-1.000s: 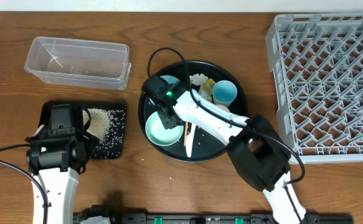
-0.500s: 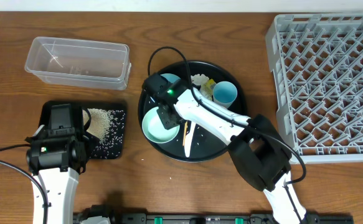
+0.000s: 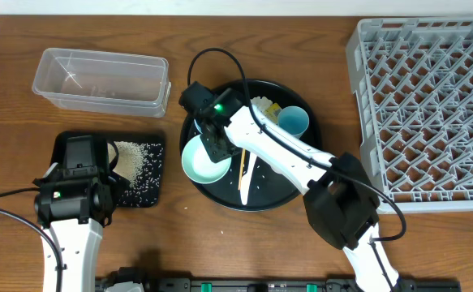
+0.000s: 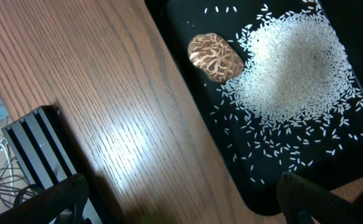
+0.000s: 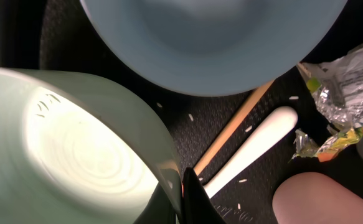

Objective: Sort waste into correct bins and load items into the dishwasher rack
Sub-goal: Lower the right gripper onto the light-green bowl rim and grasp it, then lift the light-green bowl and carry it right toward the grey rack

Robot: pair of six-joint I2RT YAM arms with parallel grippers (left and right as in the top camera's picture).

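Note:
My right gripper (image 3: 214, 148) (image 5: 181, 193) is shut on the rim of the mint-white bowl (image 3: 202, 162) (image 5: 75, 143) and holds it tilted over the left of the round black tray (image 3: 277, 193). The light-blue bowl (image 5: 212, 37) lies just behind it. The chopstick (image 3: 241, 165) (image 5: 237, 124), white spoon (image 3: 247, 183) (image 5: 249, 152), blue cup (image 3: 293, 122), pink-white cup (image 5: 324, 199), tissue (image 3: 259, 103) and wrapper (image 3: 272, 109) (image 5: 343, 81) are on the round tray. My left gripper (image 3: 80, 162) (image 4: 181, 205) is open over the table beside the shallow black tray (image 3: 143, 188), which holds rice (image 4: 293, 68) and the brown lump (image 4: 215, 57).
The clear tub (image 3: 98, 81) stands at the back left. The grey dishwasher rack (image 3: 431, 105) fills the right side. A few rice grains lie on the round tray's floor (image 5: 256, 93). A black slatted strip (image 4: 38, 149) runs along the table's front edge.
My right gripper has moved toward the back left with the mint-white bowl, which has shifted left and tilted up. The left arm has not moved.

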